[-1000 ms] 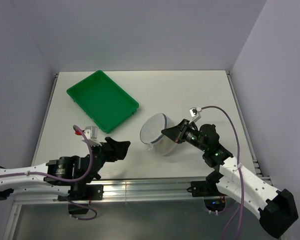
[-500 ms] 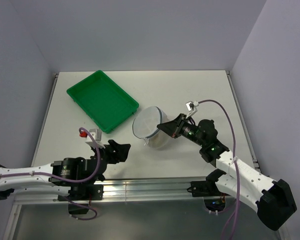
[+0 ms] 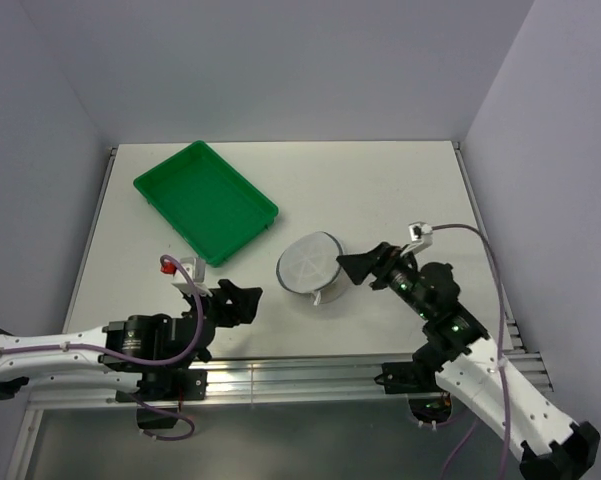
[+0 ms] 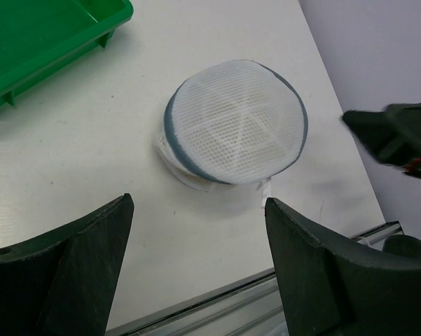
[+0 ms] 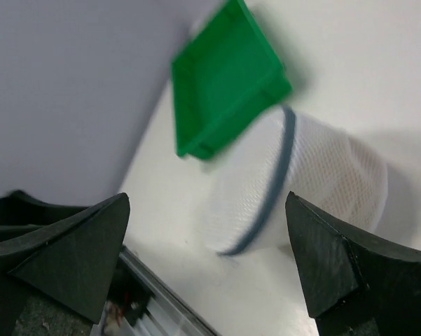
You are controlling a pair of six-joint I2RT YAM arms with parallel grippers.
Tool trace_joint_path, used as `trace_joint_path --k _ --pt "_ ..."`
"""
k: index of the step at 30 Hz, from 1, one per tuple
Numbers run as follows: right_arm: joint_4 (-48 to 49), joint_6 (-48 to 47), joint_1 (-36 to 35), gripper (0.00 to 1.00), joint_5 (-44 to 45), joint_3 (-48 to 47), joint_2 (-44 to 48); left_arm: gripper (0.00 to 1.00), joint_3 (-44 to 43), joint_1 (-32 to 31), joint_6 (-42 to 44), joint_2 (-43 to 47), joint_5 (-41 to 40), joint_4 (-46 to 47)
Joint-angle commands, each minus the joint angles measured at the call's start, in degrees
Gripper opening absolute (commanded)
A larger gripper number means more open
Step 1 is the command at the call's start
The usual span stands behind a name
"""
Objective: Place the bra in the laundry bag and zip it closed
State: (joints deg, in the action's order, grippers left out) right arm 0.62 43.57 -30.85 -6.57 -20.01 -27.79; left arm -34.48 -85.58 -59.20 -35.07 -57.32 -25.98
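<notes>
Carrying everything: white surface [image 3: 380, 190]. Lying at far left: green tray [image 3: 205, 200]. Sitting near the middle, round face tilting upward: laundry bag [image 3: 310, 265], touching neither pincer. Showing nothing certain of the bra through the mesh. Gaping wide, gripping nothing, flanking the bag: left pincer [image 3: 242, 298], right pincer [image 3: 350, 266].

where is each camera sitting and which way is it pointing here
Top external: above and behind the bases, looking down at the green tray and laundry bag; left arm and right arm show.
Left wrist: on the left arm, facing the bag's mesh top; open left jaws frame the bottom.
Right wrist: on the right arm, tilted, facing the bag's side; open right jaws at lower corners.
Shared: both wrist views hold bag and tray.
</notes>
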Motion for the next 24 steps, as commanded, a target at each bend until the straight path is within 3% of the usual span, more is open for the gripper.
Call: trace_joint_path --k 1,6,13,17,24 --pt "-9.0 -5.3 0.3 1.0 6.5 -7.0 8.4 0.83 -3.1 -0.1 1.9 0.8 -1.3 1.0" --pt "-19.7 -7.5 0.3 1.0 14.5 -9.3 18.4 0.83 -4.1 -0.2 2.4 3.2 -0.9 -0.6" --pt "-25.3 -11.5 0.4 1.0 31.0 -13.1 33.0 0.84 0.1 -0.1 11.3 14.3 3.5 8.7" --pt "-25.6 -12.0 0.3 1.0 33.1 -13.4 35.8 0.84 1.3 -0.2 10.5 19.3 2.6 6.7" --pt "-25.5 -9.7 0.3 1.0 31.8 -11.4 33.7 0.83 0.4 -0.2 7.4 17.8 1.1 2.4"
